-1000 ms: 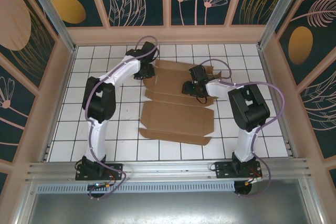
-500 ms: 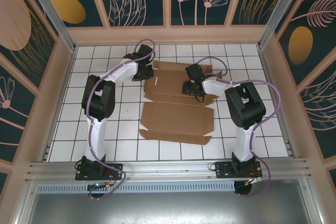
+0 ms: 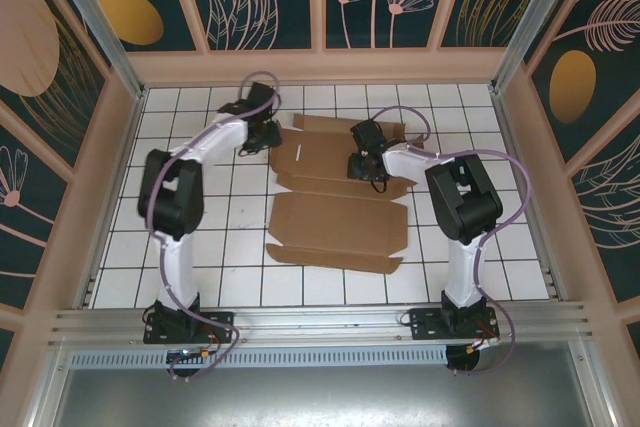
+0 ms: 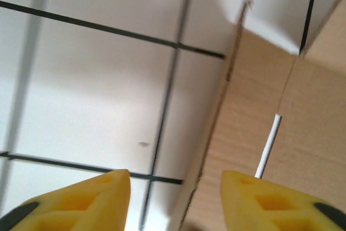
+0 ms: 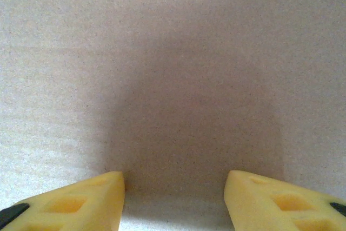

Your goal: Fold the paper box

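While flat, paper box (image 3: 340,227) on table (image 3: 235,247).

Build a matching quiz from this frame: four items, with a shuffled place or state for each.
Column 1
1. paper box
2. left end effector
3. right end effector
4. table

Column 2
A. open, above plain cardboard
B. white tiles with dark grid lines
C. brown sheet, spread out, not yet folded up
D. open, at the cardboard's edge, with tile on one side

Pairs: 1-C; 2-D; 3-A; 4-B
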Controlling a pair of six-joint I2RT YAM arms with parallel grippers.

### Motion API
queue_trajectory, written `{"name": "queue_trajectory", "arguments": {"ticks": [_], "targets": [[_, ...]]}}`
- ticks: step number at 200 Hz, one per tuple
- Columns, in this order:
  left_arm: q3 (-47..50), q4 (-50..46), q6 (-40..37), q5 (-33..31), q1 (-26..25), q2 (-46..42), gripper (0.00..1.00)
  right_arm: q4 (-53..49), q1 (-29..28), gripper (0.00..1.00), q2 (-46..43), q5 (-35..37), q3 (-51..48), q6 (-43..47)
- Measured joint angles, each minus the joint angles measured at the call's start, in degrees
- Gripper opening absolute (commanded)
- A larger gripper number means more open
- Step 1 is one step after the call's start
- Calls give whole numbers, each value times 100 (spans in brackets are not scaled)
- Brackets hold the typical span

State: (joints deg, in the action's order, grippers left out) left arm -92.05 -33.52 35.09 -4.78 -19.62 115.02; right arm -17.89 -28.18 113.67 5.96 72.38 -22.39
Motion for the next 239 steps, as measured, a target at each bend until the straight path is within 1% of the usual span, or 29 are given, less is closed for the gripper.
{"name": "queue_trajectory", "arguments": {"ticks": [16,38,62,80,108,148,197,239], "targets": [[393,330,15,461,173,-579,54,-66,4,55,42,2,72,0],[1032,905,46,1224,111,-1032,55,-122,11,55,55,-22,109,0],[1773,1357,105,2087,-20,-1001,57,-127,15,55,61,-35,114,0],[2153,1429,120,2393,-162,-866,57,-142,26,55,68,-44,118,0],[2417,1480,120,2382,-295,-839,58,-212,28,55,98,-44,181,0],[2422,1532,72,2009,-280,-813,58,-304,28,55,127,-44,247,2],[2358,1499,-61,1652,-278,-531,58,-313,28,55,129,-44,254,2],[2238,1478,-96,1696,-317,-455,46,-313,26,55,129,-44,251,0]]}}
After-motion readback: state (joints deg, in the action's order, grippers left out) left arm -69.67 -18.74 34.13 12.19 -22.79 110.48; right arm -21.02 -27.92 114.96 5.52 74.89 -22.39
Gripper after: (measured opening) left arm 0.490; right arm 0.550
